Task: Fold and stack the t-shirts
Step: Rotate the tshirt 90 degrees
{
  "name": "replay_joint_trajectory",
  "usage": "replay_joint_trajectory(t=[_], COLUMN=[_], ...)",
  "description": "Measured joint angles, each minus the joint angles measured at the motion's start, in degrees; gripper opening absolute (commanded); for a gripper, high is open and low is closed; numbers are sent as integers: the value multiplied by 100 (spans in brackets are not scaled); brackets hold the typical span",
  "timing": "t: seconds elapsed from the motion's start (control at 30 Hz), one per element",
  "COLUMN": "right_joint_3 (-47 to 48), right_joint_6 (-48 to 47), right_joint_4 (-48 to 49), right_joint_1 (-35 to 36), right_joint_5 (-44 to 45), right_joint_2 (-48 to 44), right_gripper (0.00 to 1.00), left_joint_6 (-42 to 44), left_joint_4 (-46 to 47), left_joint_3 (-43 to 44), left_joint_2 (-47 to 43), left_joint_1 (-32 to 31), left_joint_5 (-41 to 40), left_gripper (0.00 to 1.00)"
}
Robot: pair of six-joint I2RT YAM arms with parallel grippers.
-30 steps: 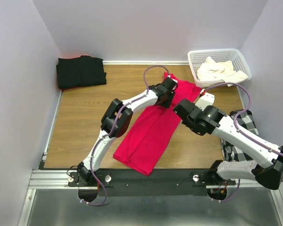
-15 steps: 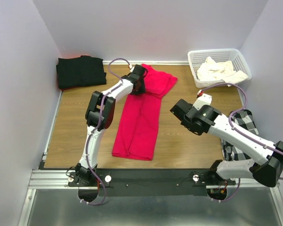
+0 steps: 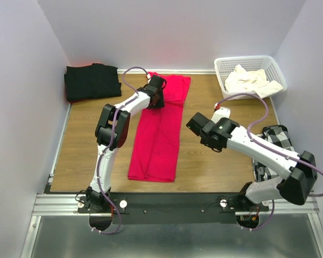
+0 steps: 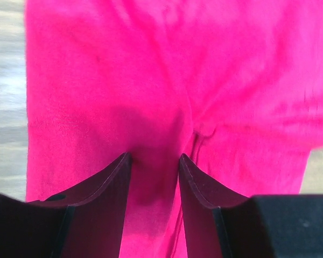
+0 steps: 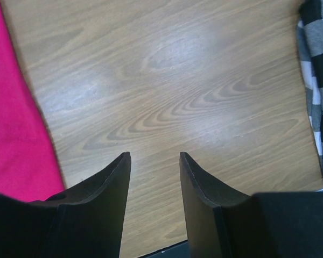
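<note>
We're still on the fold step for the bright crimson-red t-shirt point(image 3: 157, 137). It lies on the wooden worktop point(image 5: 194, 80) as a long strip folded lengthwise, running front to back near the middle. The left gripper point(image 4: 153, 157) is down on its far end, fingers apart with a ridge of red fabric between them. Honestly we can't tell if it's pinching that ridge or just resting on it. The right gripper point(image 5: 154, 156) hangs spread and empty over bare wood, between the red shirt and a black-and-white checked cloth point(image 3: 277, 141).

The next move probably calls for folding the strip end over end. That needs a firm hold on the far end and ideally both corners, so the right arm likely has to come in.

Compared with a second ago, the strip was slanted toward the white plastic lattice basket point(image 3: 219, 65) and its far end has now swung left, so it lies straight. The folded black t-shirt point(image 3: 91, 81) sits in the far left corner, and the cream-white one point(image 3: 250, 80) is in the basket.
</note>
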Motion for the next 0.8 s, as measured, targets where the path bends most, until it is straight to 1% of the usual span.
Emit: replay_joint_trajectory(t=[0.2, 0.3, 0.47, 0.57, 0.63, 0.73, 0.8], right_joint_3=[9, 15, 203, 363, 437, 452, 452], right_joint_6=[-501, -1010, -1788, -2177, -2428, -2677, -2806], right_joint_4=[426, 933, 1615, 1908, 2059, 2232, 2328], right_joint_1=[-4, -9, 50, 262, 531, 852, 1034], right_joint_5=[-433, -866, -1534, -1773, -1956, -2227, -2422], right_joint_2=[658, 872, 1222, 1652, 1967, 2214, 2273], right_gripper=[50, 50, 50, 50, 50, 50, 50], left_joint_6=[308, 393, 542, 619, 678, 756, 807], left_joint_4=[20, -192, -544, -619, -645, -708, -748], left_joint_3=[-424, -649, -765, -776, -879, -1300, -1735], left_joint_2=[-317, -619, -1427, -1937, -2260, -2673, -2894], left_joint_1=[-175, -216, -186, -157, -116, -28, 26], left_joint_5=[269, 254, 15, -72, -120, -125, -125], left_gripper=[50, 50, 50, 50, 50, 50, 50])
